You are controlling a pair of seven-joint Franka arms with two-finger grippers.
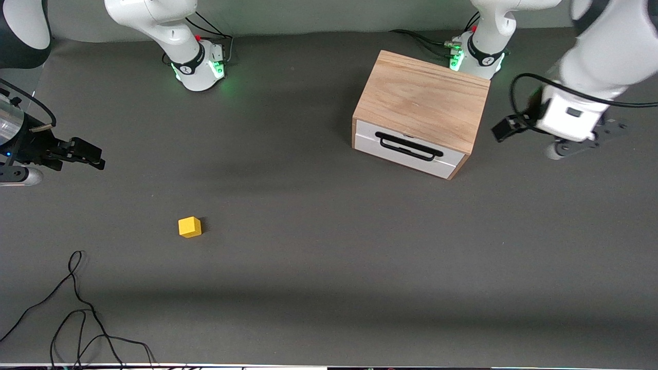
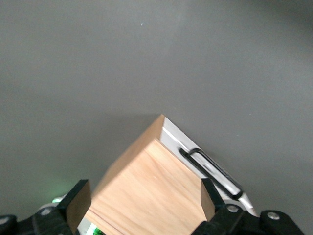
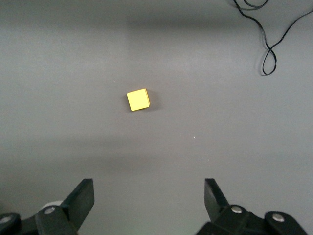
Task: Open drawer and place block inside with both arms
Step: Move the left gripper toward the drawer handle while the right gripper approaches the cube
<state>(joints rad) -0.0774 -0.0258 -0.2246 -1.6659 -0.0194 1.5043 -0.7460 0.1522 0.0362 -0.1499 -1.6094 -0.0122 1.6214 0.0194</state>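
Observation:
The light-wood cabinet [image 1: 424, 95] stands near the left arm's base. Its white drawer [image 1: 406, 149] with the black bar handle [image 1: 408, 146] is shut. The small yellow block [image 1: 189, 226] lies on the grey table, nearer to the front camera and toward the right arm's end. My left gripper [image 1: 506, 128] is open and empty, in the air beside the cabinet at the left arm's end. In the left wrist view the cabinet top [image 2: 142, 171] and handle [image 2: 210, 169] show between its fingers [image 2: 78, 203]. My right gripper [image 1: 92, 155] is open and empty over the table's right-arm end. The right wrist view shows the block [image 3: 138, 100] apart from its fingers [image 3: 80, 198].
Loose black cables [image 1: 77, 308] lie on the table near the front camera at the right arm's end; they also show in the right wrist view [image 3: 266, 44]. The arms' green-lit bases [image 1: 203, 67] stand along the table's edge farthest from the front camera.

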